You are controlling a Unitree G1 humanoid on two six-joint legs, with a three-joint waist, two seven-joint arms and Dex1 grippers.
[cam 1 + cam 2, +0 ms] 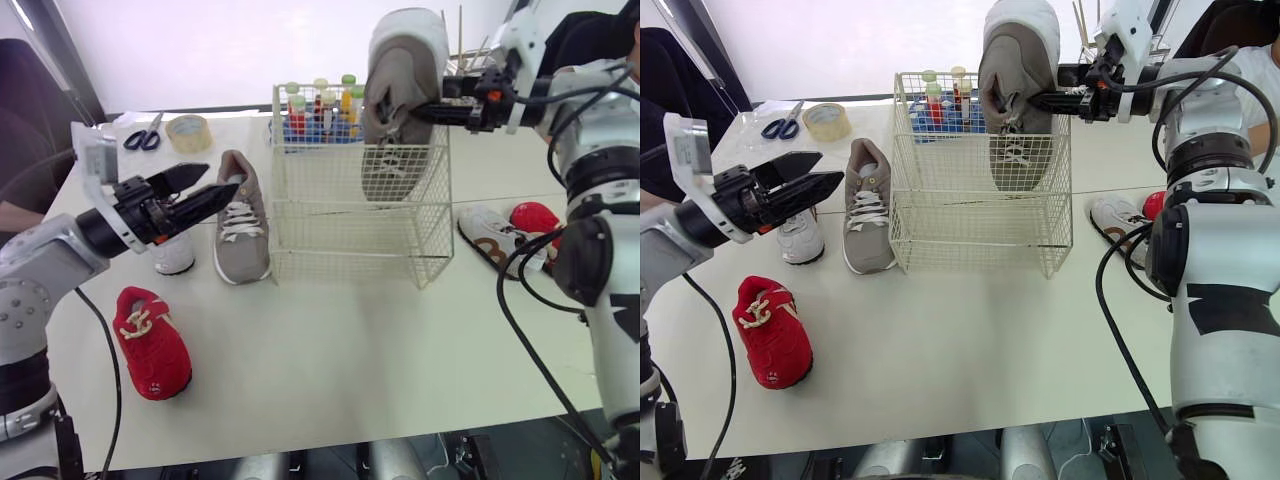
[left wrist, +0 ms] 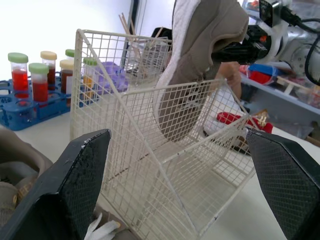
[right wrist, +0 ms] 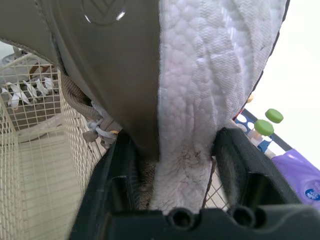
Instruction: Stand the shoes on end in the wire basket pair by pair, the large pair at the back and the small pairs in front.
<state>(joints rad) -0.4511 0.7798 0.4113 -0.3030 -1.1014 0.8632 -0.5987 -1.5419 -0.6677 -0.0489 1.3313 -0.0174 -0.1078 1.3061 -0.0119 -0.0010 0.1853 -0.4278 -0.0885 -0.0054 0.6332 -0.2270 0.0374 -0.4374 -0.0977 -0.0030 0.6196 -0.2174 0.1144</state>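
Left eye view: you have the right tool [image 1: 412,110] clenched on the large grey shoe [image 1: 400,70], toe-down in the right side of the wire basket [image 1: 340,235]; left tool [image 1: 208,185] released.

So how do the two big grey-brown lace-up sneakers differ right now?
The held grey-brown sneaker hangs on end, toe down, partly inside the white wire basket, clamped by the right gripper. The other grey-brown sneaker lies flat on its sole on the table, ungripped, left of the basket. Both have white laces and soles.
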